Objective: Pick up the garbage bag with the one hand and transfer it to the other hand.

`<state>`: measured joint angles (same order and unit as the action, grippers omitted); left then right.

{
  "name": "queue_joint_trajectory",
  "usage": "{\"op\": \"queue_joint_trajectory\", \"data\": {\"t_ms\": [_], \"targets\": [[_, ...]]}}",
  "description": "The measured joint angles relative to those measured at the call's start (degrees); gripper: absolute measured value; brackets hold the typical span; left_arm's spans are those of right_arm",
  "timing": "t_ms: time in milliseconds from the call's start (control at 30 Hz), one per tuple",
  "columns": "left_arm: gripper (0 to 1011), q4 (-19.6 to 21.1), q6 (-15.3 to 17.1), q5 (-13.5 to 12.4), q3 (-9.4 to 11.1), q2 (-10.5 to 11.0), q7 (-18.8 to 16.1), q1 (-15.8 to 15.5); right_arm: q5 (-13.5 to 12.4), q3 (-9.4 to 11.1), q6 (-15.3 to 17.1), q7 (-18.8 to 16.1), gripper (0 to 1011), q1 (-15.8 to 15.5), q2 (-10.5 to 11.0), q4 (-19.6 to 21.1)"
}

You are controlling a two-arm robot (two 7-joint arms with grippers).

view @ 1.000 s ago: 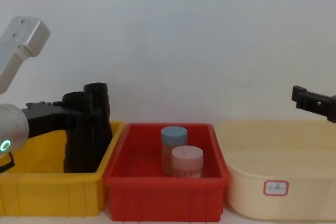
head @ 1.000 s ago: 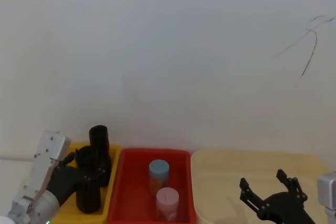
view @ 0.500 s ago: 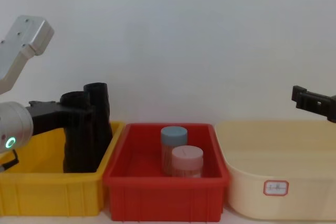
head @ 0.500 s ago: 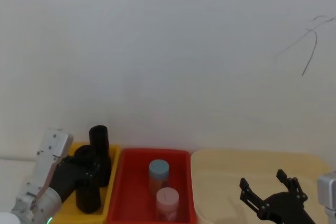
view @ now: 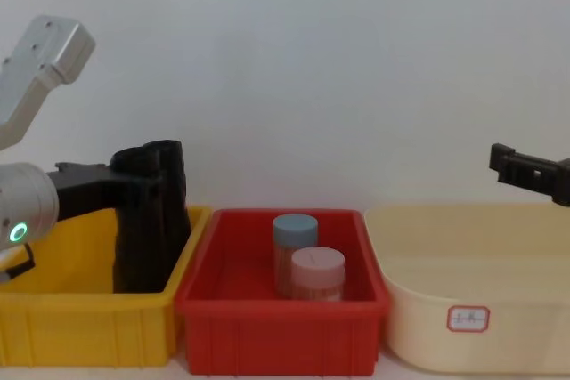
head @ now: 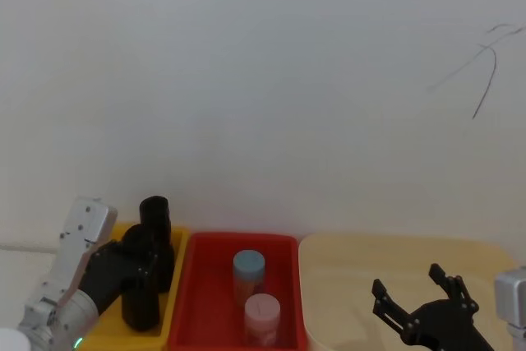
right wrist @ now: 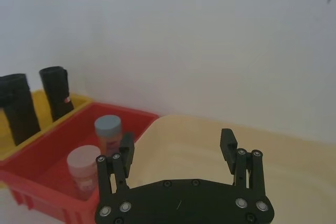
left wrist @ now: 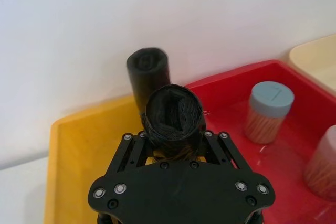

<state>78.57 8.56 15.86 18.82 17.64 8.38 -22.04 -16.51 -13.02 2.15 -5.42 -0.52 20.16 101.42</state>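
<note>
My left gripper (left wrist: 173,142): fingers clamped around garbage bag (left wrist: 173,111), upright, lower end inside yellow bin (view: 80,327). My right gripper (right wrist: 176,140): fingers spread, empty, over cream tub (view: 463,269).

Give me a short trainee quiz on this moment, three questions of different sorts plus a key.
1. True or false: the right gripper is open and held above the cream bin.
2. Which bin holds the blue-lidded jar? A: the yellow one. B: the red bin. C: the cream one.
3. Fill the gap: the left gripper is closed on the nearer roll, one of ___ black rolls standing in the yellow bin.
Key: 1 true; 2 B; 3 two.
</note>
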Motion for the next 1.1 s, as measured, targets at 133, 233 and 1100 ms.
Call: {"op": "queue_joint_trajectory", "data": {"t_ms": [133,233,1100], "targets": [[375,1.03,0.33,0.48,0.07,0.41,1.66,-0.26,-0.23,-0.15,0.40,-1.78,1001,0.48,0.86,0.22],[375,1.94,0.66,0.97,0.14,0.71,3.31,-0.63,-0.54,-0.32,0.83,-3.50,1001,0.97,1.72,0.42],[375,8.49,2.46,8.12,2.15,3.09,20.26,-7.98,-5.08,-4.31,6.21,-22.49,1001,8.67,10.31,0.90]]}}
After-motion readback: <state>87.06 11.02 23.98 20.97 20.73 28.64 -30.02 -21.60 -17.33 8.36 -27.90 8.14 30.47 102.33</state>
